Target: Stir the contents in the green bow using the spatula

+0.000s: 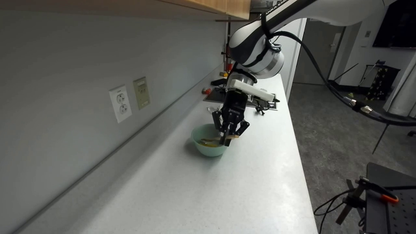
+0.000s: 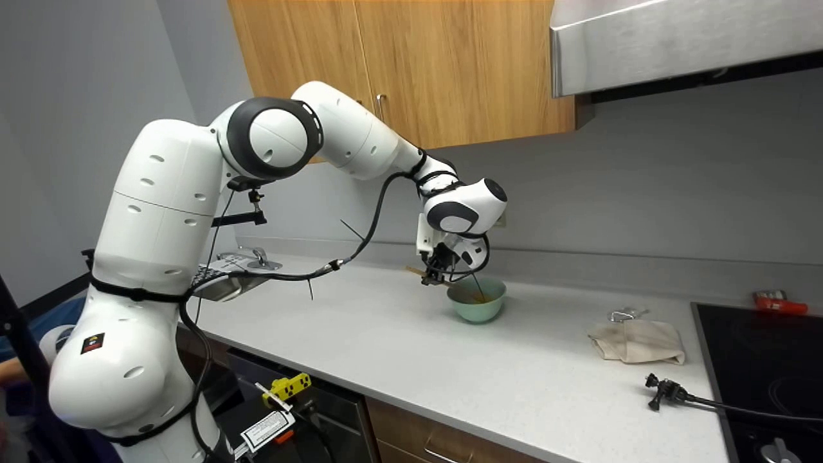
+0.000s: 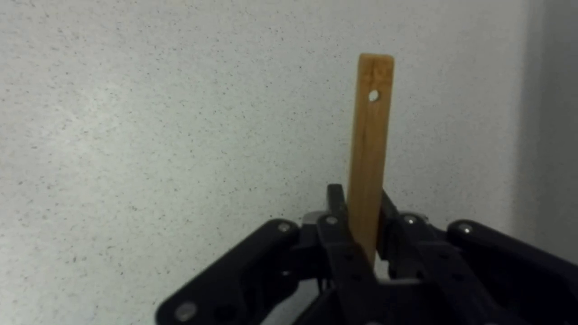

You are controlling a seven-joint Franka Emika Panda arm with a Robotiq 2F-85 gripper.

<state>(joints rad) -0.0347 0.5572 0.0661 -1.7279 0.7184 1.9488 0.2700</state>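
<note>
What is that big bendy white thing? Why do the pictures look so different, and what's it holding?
That's a white robot arm with dark bands, and its hand is a black two-fingered gripper. Two pictures come from cameras standing outside the robot, in different places. The close-up comes from a camera on its wrist, looking past the fingers. The gripper is closed on a slim tan wooden spatula, whose far end reaches into a round pale mint-green bowl. Something yellow is inside; I can't tell what. The bowl stands on a white speckled counter, and in an exterior view a folded beige cloth lies there too.
</note>
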